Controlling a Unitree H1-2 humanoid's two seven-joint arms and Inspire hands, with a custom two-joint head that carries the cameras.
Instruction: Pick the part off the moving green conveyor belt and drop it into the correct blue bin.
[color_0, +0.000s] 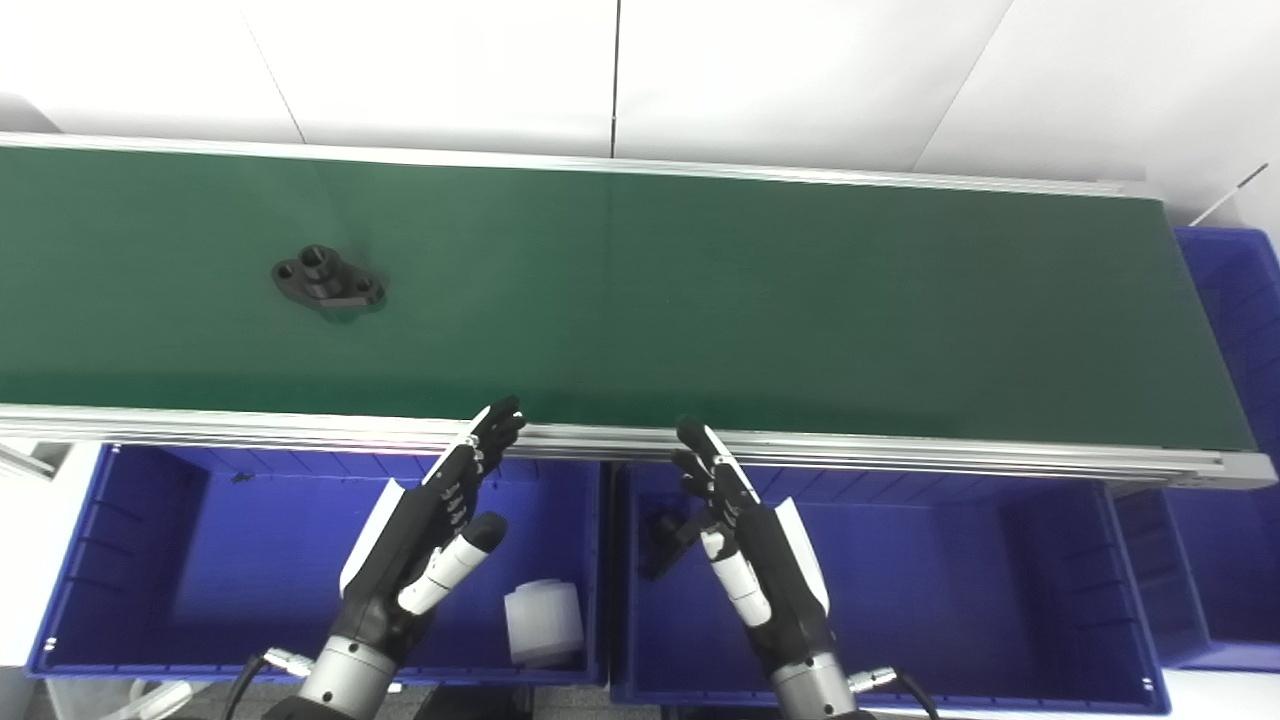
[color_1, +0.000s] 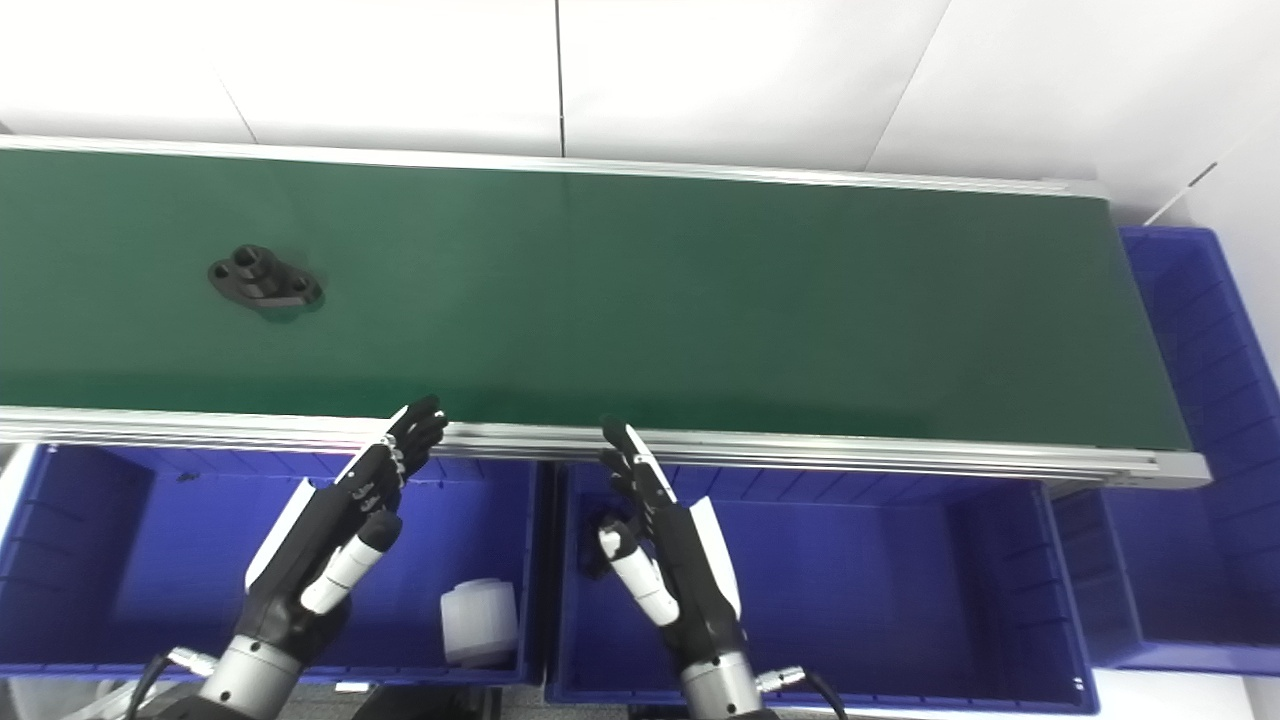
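Part: a black flanged part (color_0: 327, 280) is lying on the green conveyor belt (color_0: 700, 300) in the left third of the frame, above mid-height; it is showing a raised round boss in the middle and a hole in each end lobe, and nothing is touching it.
Belt: the green conveyor belt is running across the whole width of the frame, framed by a silver rail (color_0: 900, 452) along its near edge and another along its far edge; the part is sitting roughly midway between the two rails.
Left hand: the left hand (color_0: 432, 530) is hovering in the lower left-centre of the frame over the left blue bin (color_0: 70, 560), fingers spread apart and extended, holding nothing; its fingertips (color_0: 500, 420) are reaching up to the near rail, well apart from the part, which is lying up and to the left.
Right hand: the right hand (color_0: 745, 545) is hovering in the lower centre over the middle blue bin (color_0: 1050, 560), fingers apart and extended, empty; its fingertips are pointing up toward the near rail.
Left bin: a white cylindrical part (color_0: 543, 622) is lying on its floor near the lower right corner, just right of the left wrist.
Middle bin: a dark object (color_0: 662, 535) is showing at its upper left, partly hidden behind the right hand; what it is cannot be told.
Right bin: a third blue bin (color_0: 1235, 300) is standing at the right edge of the frame, past the end of the belt.
Background: a white wall (color_0: 450, 70) is filling the top of the frame.
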